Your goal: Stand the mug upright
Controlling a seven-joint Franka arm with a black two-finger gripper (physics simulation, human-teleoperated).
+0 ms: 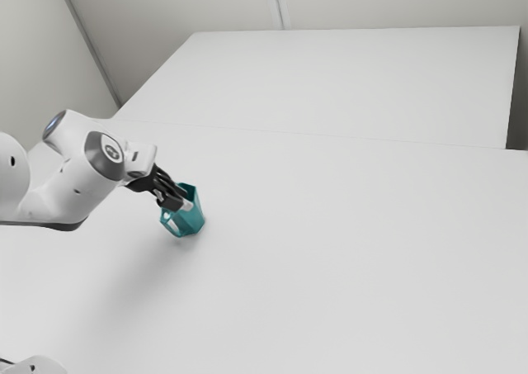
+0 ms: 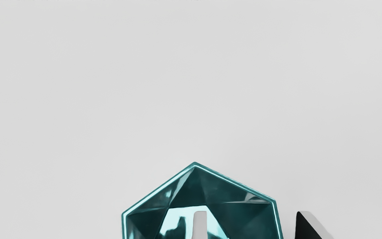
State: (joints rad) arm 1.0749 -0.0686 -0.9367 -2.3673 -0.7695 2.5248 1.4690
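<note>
"Where's the black 2-finger gripper (image 1: 186, 199)?"

"Exterior view's left, spread open, gripping nothing."

"And rightward, the teal faceted mug (image 1: 191, 221)?"

"Mouth-up on the white table (image 1: 346, 242), long axis upright, 1 wall between the 2 fingers."

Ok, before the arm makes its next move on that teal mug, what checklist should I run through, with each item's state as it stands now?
1. Mouth of the mug facing the gripper: ok, the wrist view looks into it.
2. Mug wall between the fingers: ok, one finger is over the mouth, the other outside the rim.
3. Fingers closed on the wall: not ok, they stand open with gaps either side.
4. Handle free of the fingers: cannot tell, they look close in the exterior view.
5. Base flat on the table: cannot tell.
</note>
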